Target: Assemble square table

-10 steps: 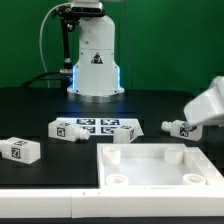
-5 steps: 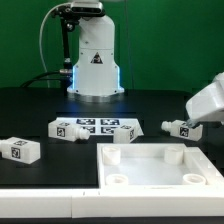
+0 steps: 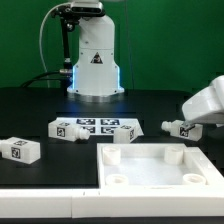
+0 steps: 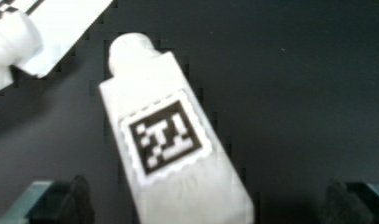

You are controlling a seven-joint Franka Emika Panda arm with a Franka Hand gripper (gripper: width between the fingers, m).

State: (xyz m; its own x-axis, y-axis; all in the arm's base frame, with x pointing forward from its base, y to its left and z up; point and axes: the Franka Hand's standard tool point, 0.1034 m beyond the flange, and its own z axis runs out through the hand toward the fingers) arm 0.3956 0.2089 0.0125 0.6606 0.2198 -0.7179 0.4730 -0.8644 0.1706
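Observation:
The square table top [image 3: 160, 166] is a large white tray with a raised rim and round corner sockets, lying at the front of the exterior view's right. A short white leg with a tag [image 3: 181, 128] lies on the black table just behind it. My gripper [image 3: 198, 124] hangs over that leg, mostly hidden by the white hand. In the wrist view the leg [image 4: 168, 130] lies lengthwise between my fingers [image 4: 53, 200], which stand wide apart on either side of it. My gripper [image 4: 207, 205] is open. Another leg [image 3: 19, 150] lies at the exterior view's left.
The marker board [image 3: 102, 127] lies flat in the middle of the table, with a small tagged leg [image 3: 68, 130] at its left end. The robot base [image 3: 94, 60] stands at the back. A white edge [image 4: 53, 35] shows in the wrist view beside the leg.
My hand has moved slightly down, closer over the leg. Nothing else has moved.

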